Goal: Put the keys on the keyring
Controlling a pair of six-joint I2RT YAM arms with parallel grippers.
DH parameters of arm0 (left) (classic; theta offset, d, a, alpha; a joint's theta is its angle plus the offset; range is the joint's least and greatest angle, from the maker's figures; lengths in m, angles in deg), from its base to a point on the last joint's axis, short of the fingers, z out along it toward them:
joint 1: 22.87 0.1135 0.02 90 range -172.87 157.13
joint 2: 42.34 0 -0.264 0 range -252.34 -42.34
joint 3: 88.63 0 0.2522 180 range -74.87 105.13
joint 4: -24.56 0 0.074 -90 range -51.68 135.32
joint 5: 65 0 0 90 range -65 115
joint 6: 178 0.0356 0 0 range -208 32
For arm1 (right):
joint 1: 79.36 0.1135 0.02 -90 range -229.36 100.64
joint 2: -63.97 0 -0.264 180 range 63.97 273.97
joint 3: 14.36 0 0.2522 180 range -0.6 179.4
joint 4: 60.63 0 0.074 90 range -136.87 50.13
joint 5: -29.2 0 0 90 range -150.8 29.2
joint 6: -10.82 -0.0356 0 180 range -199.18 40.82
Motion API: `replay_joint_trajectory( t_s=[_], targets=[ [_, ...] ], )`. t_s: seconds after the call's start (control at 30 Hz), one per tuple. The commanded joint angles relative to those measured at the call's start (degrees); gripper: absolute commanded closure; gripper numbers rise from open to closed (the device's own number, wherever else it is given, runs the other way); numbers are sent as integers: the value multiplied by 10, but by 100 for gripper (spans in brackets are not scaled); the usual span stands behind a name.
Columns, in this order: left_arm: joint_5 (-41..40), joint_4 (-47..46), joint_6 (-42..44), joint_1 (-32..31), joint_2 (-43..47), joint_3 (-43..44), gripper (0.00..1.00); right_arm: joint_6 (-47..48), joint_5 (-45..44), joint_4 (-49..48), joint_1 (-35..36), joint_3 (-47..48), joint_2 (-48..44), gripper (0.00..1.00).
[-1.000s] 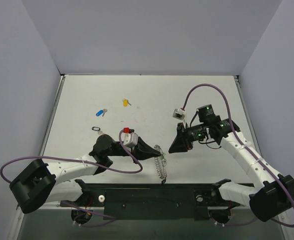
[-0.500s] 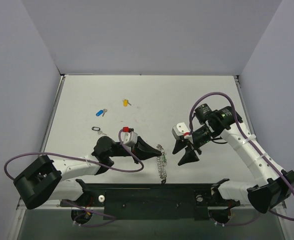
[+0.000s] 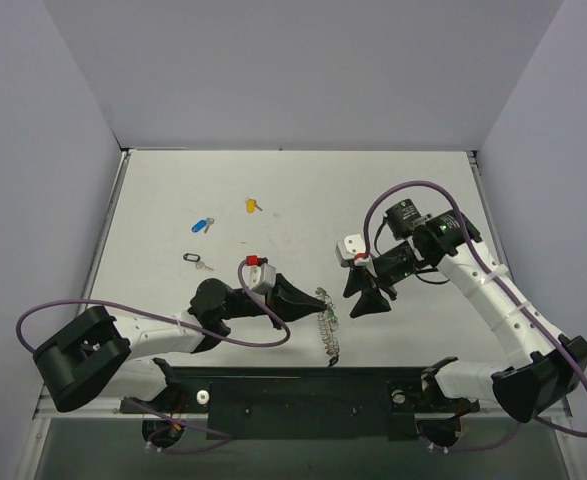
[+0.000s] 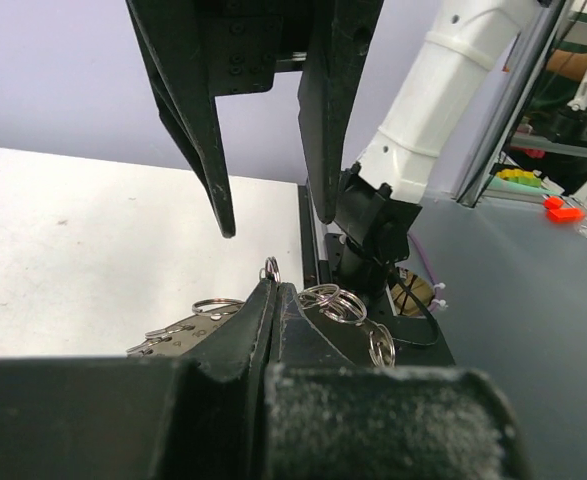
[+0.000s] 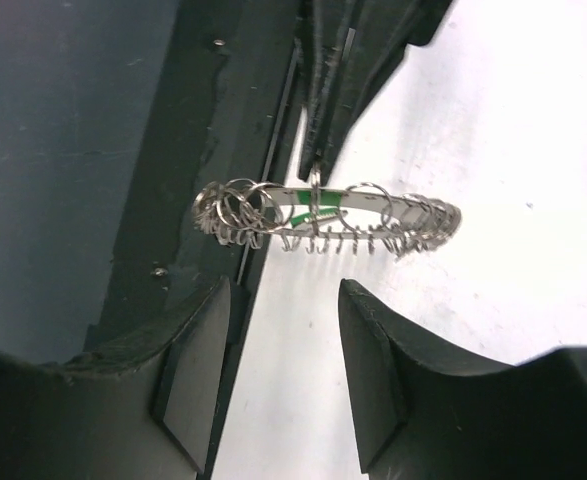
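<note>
My left gripper (image 3: 317, 301) is shut on the keyring (image 3: 325, 326), a silvery hoop edged with wire loops, and holds it on edge near the table's front. In the left wrist view its fingers (image 4: 258, 318) pinch together, with loops of the keyring (image 4: 339, 302) on both sides. The right wrist view shows the keyring (image 5: 393, 215) with a green key (image 5: 318, 207) lying against its band. My right gripper (image 3: 359, 294) stands open just right of the hoop, nothing between its pads (image 5: 188, 385). Blue (image 3: 202, 225), yellow (image 3: 251, 205) and black (image 3: 194, 259) keys lie on the table.
The black mounting rail (image 3: 303, 385) runs along the near edge just below the hoop. Purple cables (image 3: 263, 335) loop off both wrists. Walls close in the white table (image 3: 303, 190) at the back and on both sides.
My right gripper has opened, rolled its wrist and drawn back slightly from the hoop. The left gripper still holds the keyring and has barely moved.
</note>
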Motion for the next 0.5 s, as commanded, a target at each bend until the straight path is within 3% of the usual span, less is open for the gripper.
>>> replay_joint_trajectory(
  t_s=[0.0,0.47],
  targets=[
    [-55,-53,7,-8,6,-3,100,-149,-33,-124,4,-30,-45,57],
    [-83,-78,12,-24,-19,13,100,-137,10,-131,22,-37,-27,65]
  ],
)
